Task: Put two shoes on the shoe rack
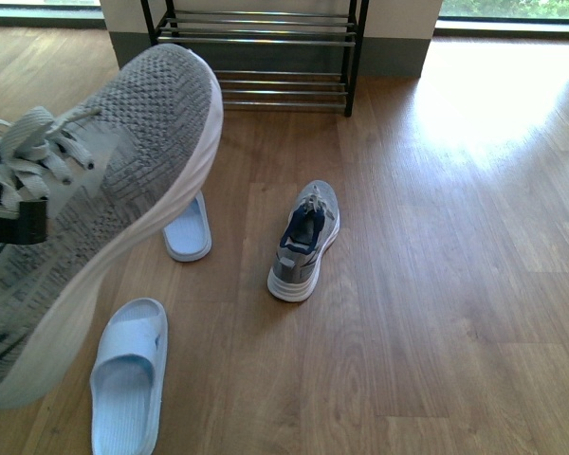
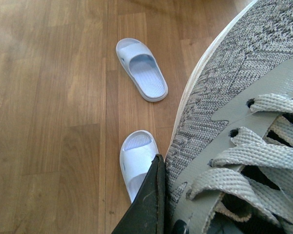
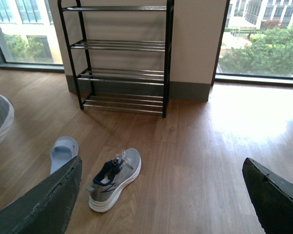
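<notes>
Well short of the black-framed, chrome-barred shoe rack [image 1: 256, 40], our left gripper [image 1: 14, 220] clamps one grey knit white-soled sneaker [image 1: 104, 190], lifted right by us. Our right gripper [image 3: 162, 163] hangs wide open, empty. Nearer the rack, the matching sneaker [image 1: 305, 242] sits on the floor [image 1: 455, 284]. Nothing's racked yet, so we've both to go.

2 grey sneakers: raised sneaker [image 1: 104, 190], floor sneaker [image 1: 303, 242]. 2 pale-blue slides: near slide [image 1: 128, 379], far slide [image 1: 188, 235]. 1 shoe rack [image 1: 352, 57].
</notes>
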### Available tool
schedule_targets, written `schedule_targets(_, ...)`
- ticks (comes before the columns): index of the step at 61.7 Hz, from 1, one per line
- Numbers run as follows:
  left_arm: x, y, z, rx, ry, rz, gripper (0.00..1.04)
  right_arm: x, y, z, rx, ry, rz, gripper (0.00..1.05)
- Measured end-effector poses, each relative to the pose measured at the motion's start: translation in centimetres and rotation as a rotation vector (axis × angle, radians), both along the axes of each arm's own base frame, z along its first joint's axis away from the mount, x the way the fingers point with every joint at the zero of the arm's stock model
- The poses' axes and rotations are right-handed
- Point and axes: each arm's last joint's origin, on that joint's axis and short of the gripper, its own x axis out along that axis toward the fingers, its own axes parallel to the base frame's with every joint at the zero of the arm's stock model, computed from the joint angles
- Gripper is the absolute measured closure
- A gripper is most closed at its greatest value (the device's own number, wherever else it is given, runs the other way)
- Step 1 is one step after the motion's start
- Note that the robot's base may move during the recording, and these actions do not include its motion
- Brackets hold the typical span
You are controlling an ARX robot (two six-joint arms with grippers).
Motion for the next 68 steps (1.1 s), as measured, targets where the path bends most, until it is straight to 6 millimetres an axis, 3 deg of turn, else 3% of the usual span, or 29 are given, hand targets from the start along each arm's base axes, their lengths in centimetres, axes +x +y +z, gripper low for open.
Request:
schedule_targets(20,-3.9,1.1,2.0,0.069,-0.146,0.003,1.03,0.0,0.0,0.0,0.0,0.0,0.0,0.09)
schedule_targets(38,-9.0,2.5,4.8,0.099,-0.286,0.025,1.03,0.0,0.0,0.0,0.0,0.0,0.0,0.09)
schedule_targets(68,-9.4,2.6,5.0,0.095,-0.311,0.019,1.03,0.0,0.0,0.0,0.0,0.0,0.0,0.09)
